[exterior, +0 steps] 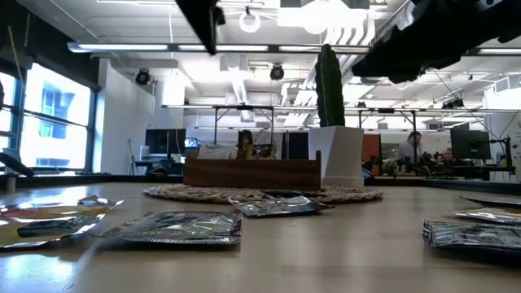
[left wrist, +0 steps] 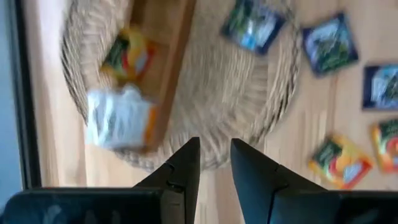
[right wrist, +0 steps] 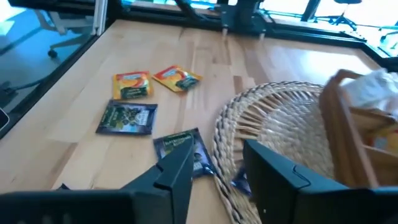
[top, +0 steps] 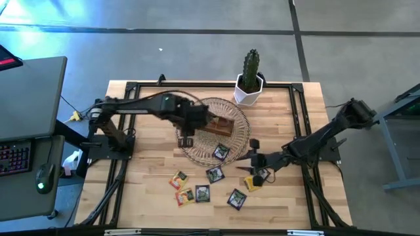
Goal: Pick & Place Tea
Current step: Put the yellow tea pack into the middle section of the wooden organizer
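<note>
Right gripper [top: 254, 159]: fingers parted, empty, over desk between wicker basket [top: 241, 131] and yellow packet [top: 254, 181].
Left gripper [top: 186, 140]: above basket, fingers narrowly apart, empty.
Wooden box [top: 218, 124]: holds some packets.
Tea packets [top: 201, 193]: mostly near desk's front edge.
Step, judged: between picks. Next: descend on a loose packet.

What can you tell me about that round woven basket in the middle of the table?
The wicker basket is a flat, shallow round tray of pale woven straw lying on the wooden table. A brown wooden box sits on it, and one dark tea packet lies at its near edge. The potted cactus stands just behind it.
</note>
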